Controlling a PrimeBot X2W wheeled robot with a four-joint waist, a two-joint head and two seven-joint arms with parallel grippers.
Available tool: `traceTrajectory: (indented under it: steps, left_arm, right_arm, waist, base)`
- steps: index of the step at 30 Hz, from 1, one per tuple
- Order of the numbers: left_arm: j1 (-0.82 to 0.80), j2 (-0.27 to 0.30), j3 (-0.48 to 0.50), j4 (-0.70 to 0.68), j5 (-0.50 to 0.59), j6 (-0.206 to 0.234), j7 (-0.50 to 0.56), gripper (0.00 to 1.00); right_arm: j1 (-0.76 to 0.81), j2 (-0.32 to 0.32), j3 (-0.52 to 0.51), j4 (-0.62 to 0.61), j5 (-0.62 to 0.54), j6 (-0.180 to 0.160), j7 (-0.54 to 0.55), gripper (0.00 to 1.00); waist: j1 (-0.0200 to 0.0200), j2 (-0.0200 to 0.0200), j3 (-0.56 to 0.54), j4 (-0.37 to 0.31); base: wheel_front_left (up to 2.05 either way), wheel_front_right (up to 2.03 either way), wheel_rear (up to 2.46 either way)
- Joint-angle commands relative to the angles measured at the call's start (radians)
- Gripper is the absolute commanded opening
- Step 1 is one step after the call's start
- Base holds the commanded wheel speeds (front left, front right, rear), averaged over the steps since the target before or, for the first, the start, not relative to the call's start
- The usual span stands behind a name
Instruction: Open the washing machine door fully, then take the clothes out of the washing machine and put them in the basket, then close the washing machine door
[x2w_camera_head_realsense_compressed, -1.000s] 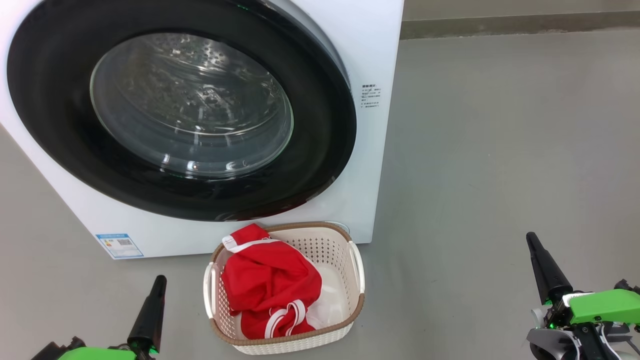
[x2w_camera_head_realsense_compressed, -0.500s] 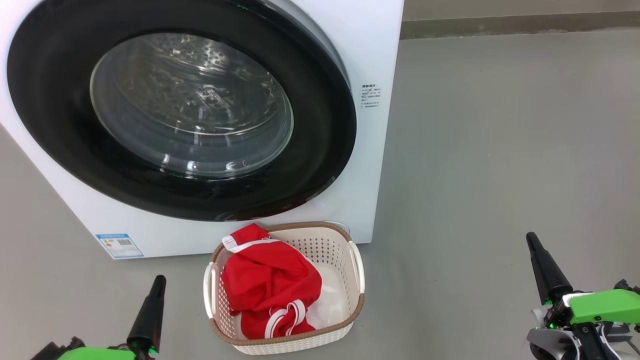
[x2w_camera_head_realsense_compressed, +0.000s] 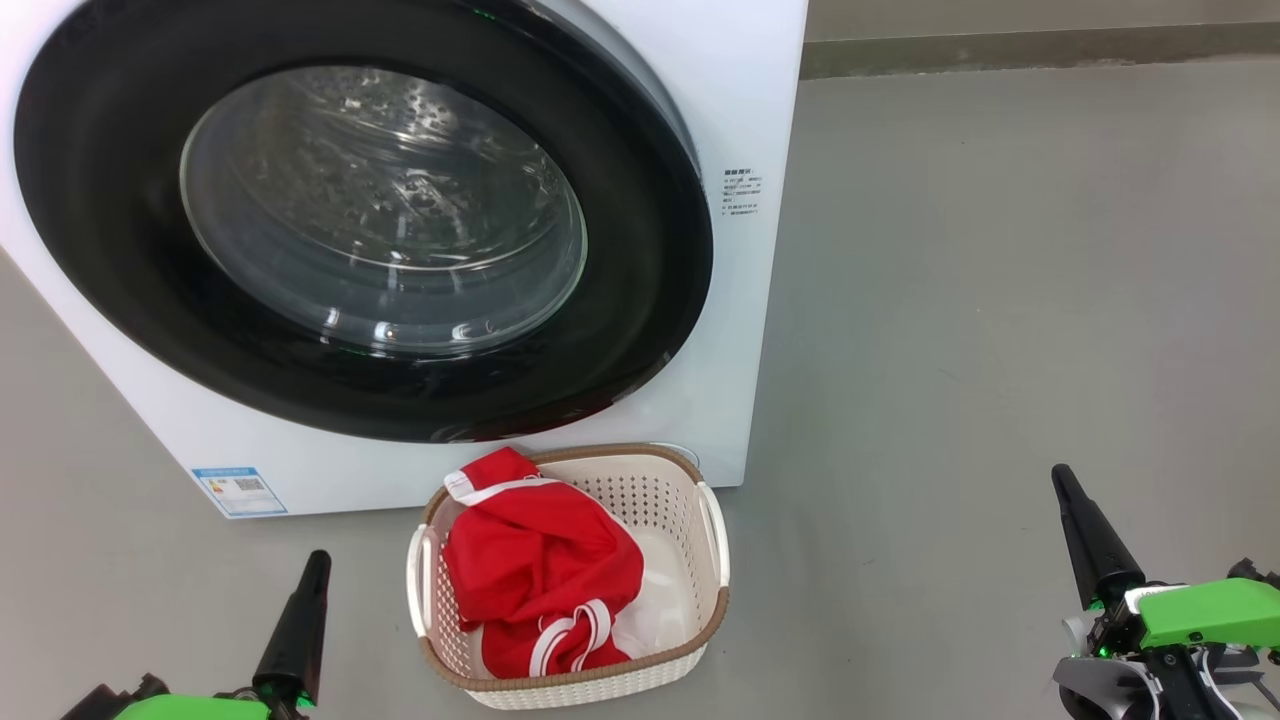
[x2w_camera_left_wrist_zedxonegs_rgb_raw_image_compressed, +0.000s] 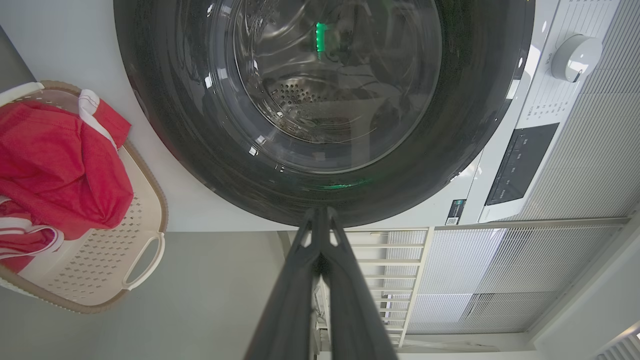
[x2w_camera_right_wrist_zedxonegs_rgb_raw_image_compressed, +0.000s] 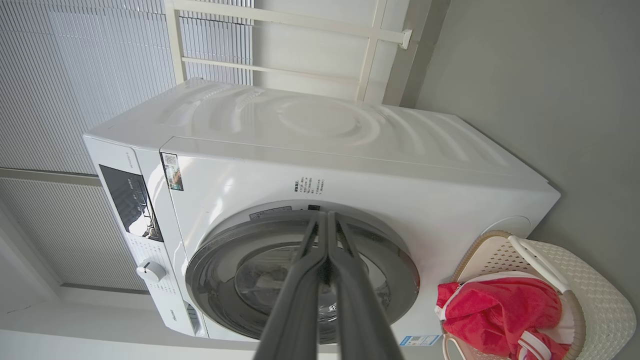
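Observation:
The white washing machine (x2w_camera_head_realsense_compressed: 745, 90) stands at the upper left of the head view, and its black-rimmed door (x2w_camera_head_realsense_compressed: 640, 300) with the glass window lies shut against its front. The red and white clothes (x2w_camera_head_realsense_compressed: 540, 575) sit heaped in the cream basket (x2w_camera_head_realsense_compressed: 715, 545) on the floor just below the door. My left gripper (x2w_camera_head_realsense_compressed: 318, 562) is shut and empty, low to the left of the basket. Well to the basket's right, my right gripper (x2w_camera_head_realsense_compressed: 1062, 478) is shut and empty too. Both wrist views look at the door (x2w_camera_left_wrist_zedxonegs_rgb_raw_image_compressed: 465, 100) (x2w_camera_right_wrist_zedxonegs_rgb_raw_image_compressed: 400, 270), the basket (x2w_camera_left_wrist_zedxonegs_rgb_raw_image_compressed: 145, 250) (x2w_camera_right_wrist_zedxonegs_rgb_raw_image_compressed: 595, 295) and the clothes (x2w_camera_left_wrist_zedxonegs_rgb_raw_image_compressed: 60, 165) (x2w_camera_right_wrist_zedxonegs_rgb_raw_image_compressed: 495, 310).
Grey floor (x2w_camera_head_realsense_compressed: 1000, 300) stretches to the right of the machine up to a dark skirting strip (x2w_camera_head_realsense_compressed: 1040, 45). A blue label (x2w_camera_head_realsense_compressed: 238, 490) sits on the machine's lower front. The left wrist view shows the control panel and dial (x2w_camera_left_wrist_zedxonegs_rgb_raw_image_compressed: 575, 55).

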Motion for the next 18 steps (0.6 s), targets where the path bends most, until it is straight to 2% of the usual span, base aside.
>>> traceTrajectory:
  steps: [1, 18]
  left_arm:
    - [-0.041, 0.01, 0.037, -0.021, 0.005, -0.007, 0.008, 0.0]
    - [-0.041, 0.008, 0.039, -0.021, 0.007, -0.007, 0.01, 0.0]
  right_arm:
    - [-0.041, -0.004, 0.012, -0.029, 0.001, -0.001, 0.004, 0.0]
    - [-0.041, -0.003, 0.011, -0.029, 0.0, -0.001, 0.005, 0.0]
  waist:
    - [0.0, 0.0, 0.0, 0.0]
    - [0.0, 0.0, 0.0, 0.0]
  base:
    - [0.0, 0.0, 0.0]
    - [0.0, 0.0, 0.0]
